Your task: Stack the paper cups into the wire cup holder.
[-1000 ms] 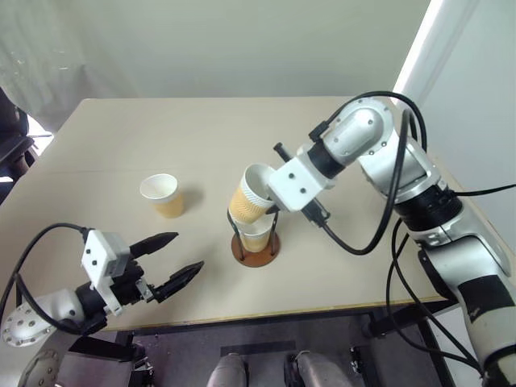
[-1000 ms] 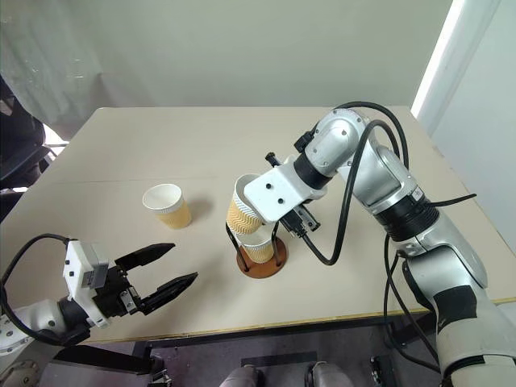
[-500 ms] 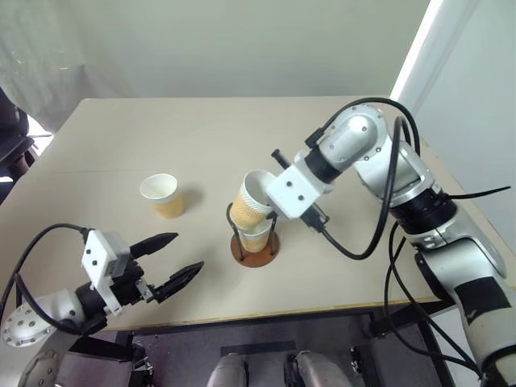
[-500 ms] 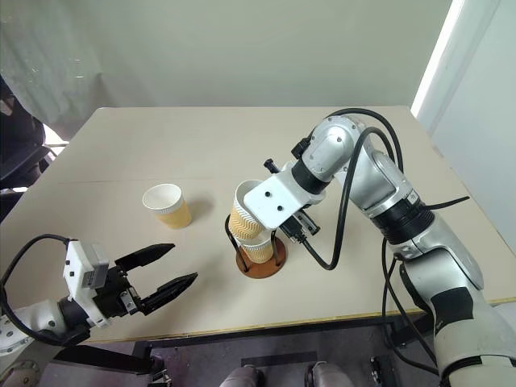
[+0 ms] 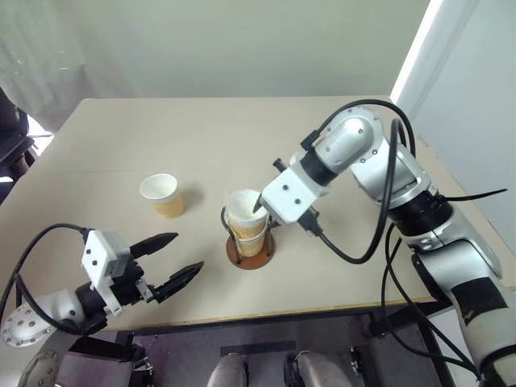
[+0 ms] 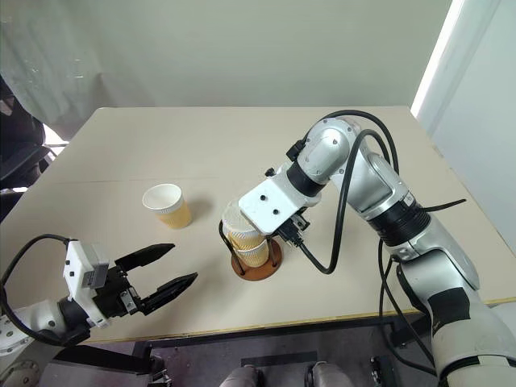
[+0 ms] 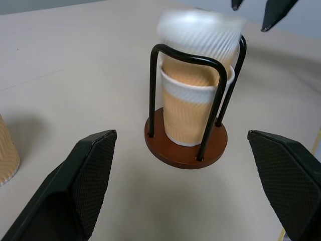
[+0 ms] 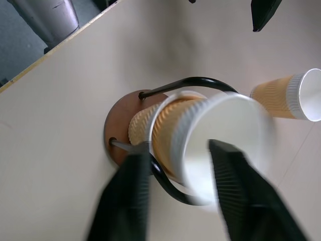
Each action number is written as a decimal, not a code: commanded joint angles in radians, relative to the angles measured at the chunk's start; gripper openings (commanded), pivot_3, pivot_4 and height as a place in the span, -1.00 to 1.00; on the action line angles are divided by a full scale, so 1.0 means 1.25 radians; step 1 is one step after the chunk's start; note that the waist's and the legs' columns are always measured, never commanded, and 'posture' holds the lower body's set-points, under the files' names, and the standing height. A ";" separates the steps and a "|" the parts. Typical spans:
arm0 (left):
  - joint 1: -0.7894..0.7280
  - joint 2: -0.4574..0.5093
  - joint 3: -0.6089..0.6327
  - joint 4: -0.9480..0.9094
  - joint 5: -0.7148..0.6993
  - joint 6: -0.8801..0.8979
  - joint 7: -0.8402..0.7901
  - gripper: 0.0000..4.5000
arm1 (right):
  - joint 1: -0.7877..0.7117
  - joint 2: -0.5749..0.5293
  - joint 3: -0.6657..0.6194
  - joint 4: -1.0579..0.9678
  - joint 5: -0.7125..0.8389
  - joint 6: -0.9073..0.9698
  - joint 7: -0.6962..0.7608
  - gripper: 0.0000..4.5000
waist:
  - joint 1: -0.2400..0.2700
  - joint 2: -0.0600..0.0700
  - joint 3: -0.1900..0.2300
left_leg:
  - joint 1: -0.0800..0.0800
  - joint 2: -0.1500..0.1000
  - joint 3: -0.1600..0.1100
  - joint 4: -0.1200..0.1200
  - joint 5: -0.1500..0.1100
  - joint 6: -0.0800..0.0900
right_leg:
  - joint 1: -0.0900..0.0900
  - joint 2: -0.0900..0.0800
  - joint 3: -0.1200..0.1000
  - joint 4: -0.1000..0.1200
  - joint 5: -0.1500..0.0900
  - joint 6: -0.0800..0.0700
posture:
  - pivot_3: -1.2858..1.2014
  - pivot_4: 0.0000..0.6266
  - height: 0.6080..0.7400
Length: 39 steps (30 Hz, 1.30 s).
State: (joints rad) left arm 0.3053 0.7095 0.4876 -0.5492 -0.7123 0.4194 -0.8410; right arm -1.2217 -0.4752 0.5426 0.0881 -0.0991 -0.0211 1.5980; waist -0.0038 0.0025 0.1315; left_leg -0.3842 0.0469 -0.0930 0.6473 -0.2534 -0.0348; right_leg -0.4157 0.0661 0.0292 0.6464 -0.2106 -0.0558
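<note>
The wire cup holder [image 5: 242,256] stands at the table's middle front, with one paper cup [image 7: 193,115] seated between its dark loops. A second paper cup [image 7: 198,32], blurred, sits upright in the top of the first. My right gripper [image 7: 256,9] hovers just above this upper cup, open, its fingertips clear of the rim. A third paper cup [image 5: 164,195] stands alone on the table to the left of the holder. My left gripper [image 5: 187,251] is open and holds nothing, low near the table's front edge, pointing toward the holder from the left.
The beige table [image 5: 145,137] stretches well behind and to both sides of the holder. Its front edge [image 5: 322,306] runs close in front of the holder. A dark chair [image 5: 12,145] stands off the table's left side. Black cables [image 5: 379,218] loop from the right arm.
The right gripper brought the tilted cup down over the holder and opened. The cup now sits upright in the lower cup. The left arm has not moved.
</note>
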 commanded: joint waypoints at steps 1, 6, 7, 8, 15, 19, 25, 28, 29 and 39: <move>0.003 0.005 0.020 -0.021 -0.004 -0.005 0.003 1.00 | -0.010 0.001 -0.008 -0.004 -0.001 -0.012 -0.009 0.47 | 0.000 0.000 0.000 | 0.000 0.000 0.000 0.000 0.000 0.000 | 0.000 0.000 0.000 0.000 0.000 0.000 | 0.03 -0.52 1.00; -0.018 0.023 0.053 -0.016 -0.027 0.006 0.003 1.00 | -0.038 0.004 -0.033 0.018 0.022 -0.005 -0.004 0.98 | 0.000 0.000 0.000 | 0.000 0.000 0.000 0.000 0.000 0.000 | 0.000 0.000 0.000 0.000 0.000 0.000 | 0.03 -0.52 1.00; -0.026 0.033 0.068 -0.012 -0.036 0.010 0.000 1.00 | -0.047 0.004 -0.044 0.026 0.035 0.001 0.001 0.98 | 0.000 0.000 0.000 | 0.000 0.000 0.000 0.000 0.000 0.000 | 0.000 0.000 0.000 0.000 0.000 0.000 | 0.03 -0.52 1.00; -0.034 0.044 0.083 -0.006 -0.044 0.014 -0.003 1.00 | -0.055 0.003 -0.056 0.031 0.052 0.011 0.006 0.98 | 0.000 0.000 0.000 | 0.000 0.000 0.000 0.000 0.000 0.000 | 0.000 0.000 0.000 0.000 0.000 0.000 | 0.03 -0.52 1.00; -0.145 0.285 0.195 0.131 -0.092 0.116 -0.127 1.00 | -0.107 -0.058 -0.132 0.120 0.184 0.040 0.013 0.98 | 0.006 -0.002 -0.001 | 0.000 0.000 0.000 0.000 0.000 0.000 | 0.000 0.000 0.000 0.000 0.000 -0.001 | 0.03 -0.52 1.00; -0.232 0.406 0.134 0.266 -0.041 0.092 -0.235 1.00 | -0.112 -0.091 -0.142 0.139 0.220 0.034 0.013 0.98 | 0.007 -0.001 -0.001 | -0.001 -0.001 0.000 0.000 0.000 0.000 | 0.000 0.000 0.001 -0.001 -0.001 -0.002 | 0.03 -0.52 1.00; -0.541 0.485 -0.176 0.508 0.116 -0.024 -0.385 1.00 | -0.106 -0.165 -0.130 0.117 0.349 0.076 0.013 0.98 | 0.013 -0.002 -0.001 | -0.005 0.000 -0.001 -0.001 0.000 -0.001 | -0.005 0.000 0.000 0.002 -0.001 -0.002 | 0.03 -0.52 1.00; -0.743 0.445 -0.334 0.638 0.244 -0.092 -0.451 1.00 | -0.088 -0.170 -0.148 0.102 0.384 0.122 0.013 0.98 | 0.013 -0.002 -0.001 | -0.007 0.000 -0.001 -0.001 -0.001 -0.002 | -0.008 0.000 0.000 0.003 -0.001 -0.002 | 0.03 -0.52 1.00; -0.802 0.427 -0.374 0.677 0.277 -0.108 -0.472 1.00 | -0.079 -0.170 -0.156 0.092 0.394 0.140 0.013 0.98 | 0.012 -0.002 -0.001 | -0.007 0.000 -0.001 -0.001 -0.001 -0.002 | -0.008 0.000 0.000 0.002 -0.001 -0.002 | 0.03 -0.52 1.00; -1.123 0.285 -0.562 1.021 0.504 -0.312 -0.614 1.00 | 0.051 -0.167 -0.225 0.016 0.310 0.299 -0.202 0.98 | 0.008 -0.002 -0.001 | -0.017 0.000 -0.001 0.001 0.001 0.000 | -0.015 0.000 0.000 -0.001 0.002 0.003 | 0.03 -0.52 1.00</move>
State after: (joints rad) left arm -1.0586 1.0540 -0.2196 0.6933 -0.1041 0.0722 -1.5632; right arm -1.1527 -0.6728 0.3173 0.1398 0.3078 0.3307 1.3984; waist 0.0061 -0.0001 0.1301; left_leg -0.4063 0.0467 -0.0941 0.6485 -0.2523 -0.0343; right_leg -0.4345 0.0658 0.0297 0.6444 -0.2082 -0.0520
